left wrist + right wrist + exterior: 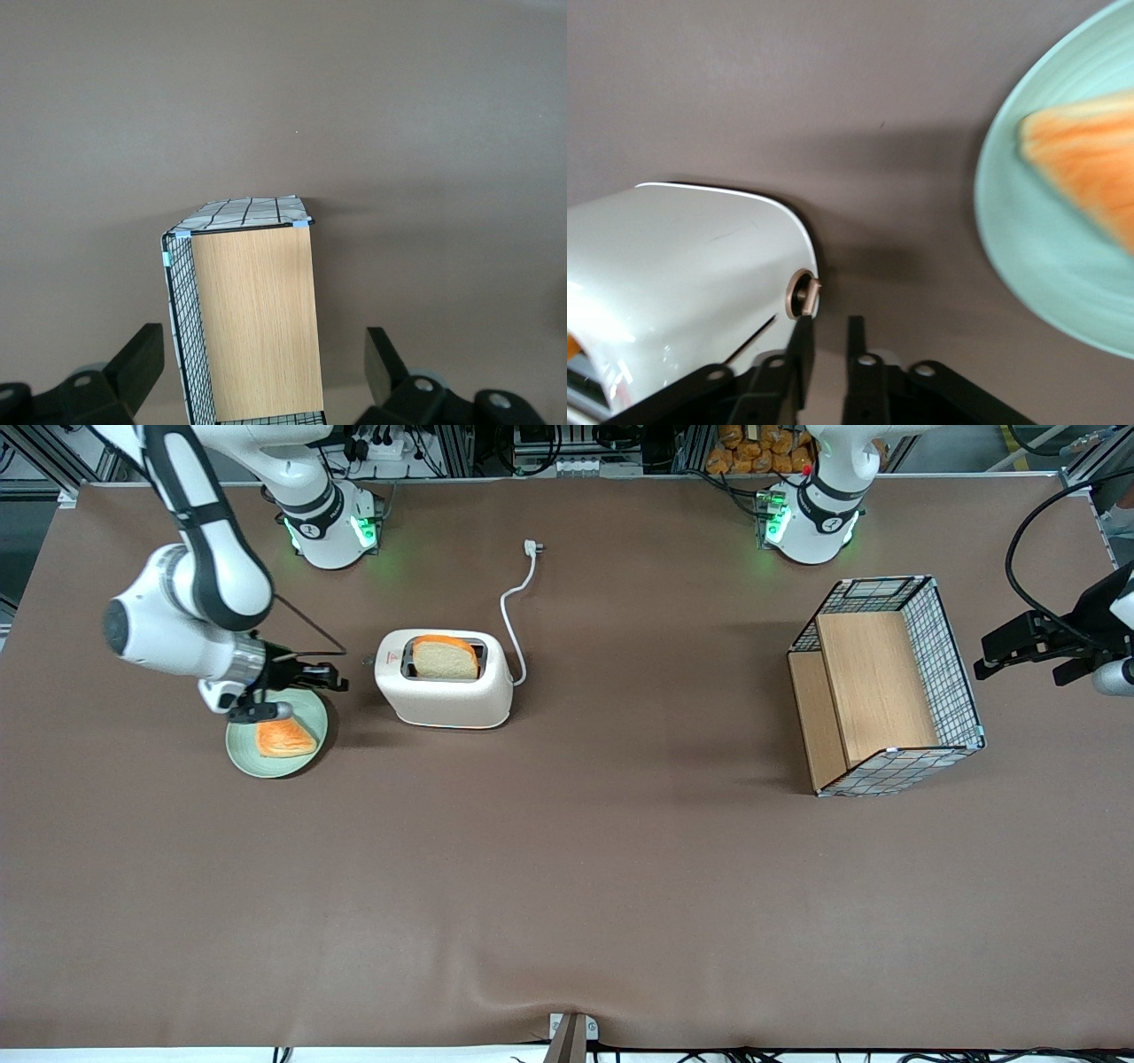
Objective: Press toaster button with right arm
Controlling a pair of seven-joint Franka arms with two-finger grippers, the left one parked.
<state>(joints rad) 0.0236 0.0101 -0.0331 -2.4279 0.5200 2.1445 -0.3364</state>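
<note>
We're in the retreat phase; press done as far as we can judge. The toaster [445, 680] sits on the brown surface [567, 886] with a bread slice [446, 658] standing tall in its slot, though the lever is down. The toaster button [804, 295] sticks out of the narrow end facing the working arm's end of the surface.

The right arm [190, 602] has its hand [335, 679] just beside that narrow end, above the edge of the green plate [239, 755] holding a second toast slice [284, 739]. In the right wrist view the hand [829, 338] has its fingers nearly closed, a narrow gap between them, gripping nothing. The fingertips sit a little clear of the button.

Left to do, we reckon: just move the arm away from the toaster. The white cord [514, 615] trails away from the front camera, out of the way.
</note>
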